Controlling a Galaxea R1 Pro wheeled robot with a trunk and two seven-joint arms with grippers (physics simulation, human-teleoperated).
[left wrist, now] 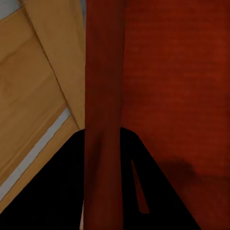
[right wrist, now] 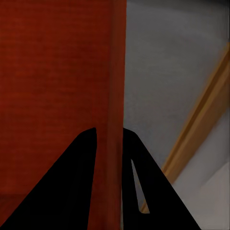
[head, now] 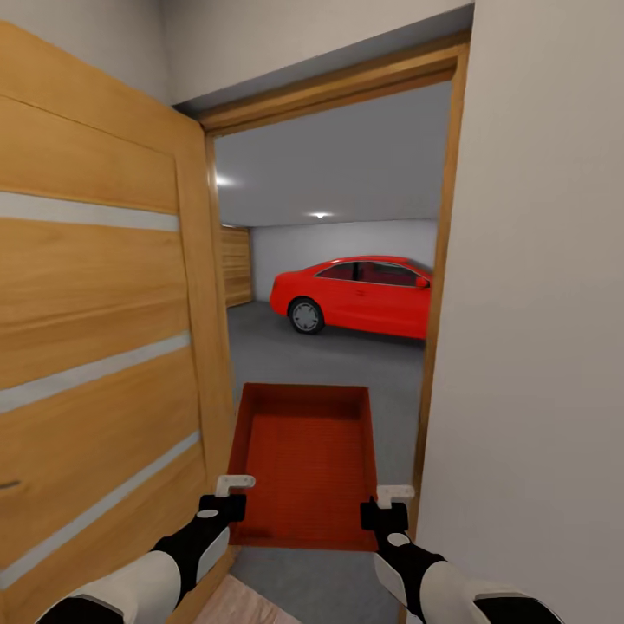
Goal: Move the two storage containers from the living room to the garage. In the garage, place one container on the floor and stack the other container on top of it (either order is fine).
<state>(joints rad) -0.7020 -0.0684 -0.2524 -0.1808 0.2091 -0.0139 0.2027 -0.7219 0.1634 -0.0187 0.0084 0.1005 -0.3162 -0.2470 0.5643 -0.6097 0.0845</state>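
While both tools grip storage container (head: 303, 459) walls | left tool (head: 227, 496), right tool (head: 387, 505) | red car (head: 355, 295) front cut off by doorframe (head: 438, 286)

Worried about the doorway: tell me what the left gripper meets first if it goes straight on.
Past the red-orange open box it grips, the left gripper likely meets the open wooden door edge or passes it onto the grey garage floor; depth is unclear.

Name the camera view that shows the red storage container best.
Head view: the whole storage container shows, held by the left gripper and right gripper in the doorway. Each wrist view gives just one side wall between fingers.
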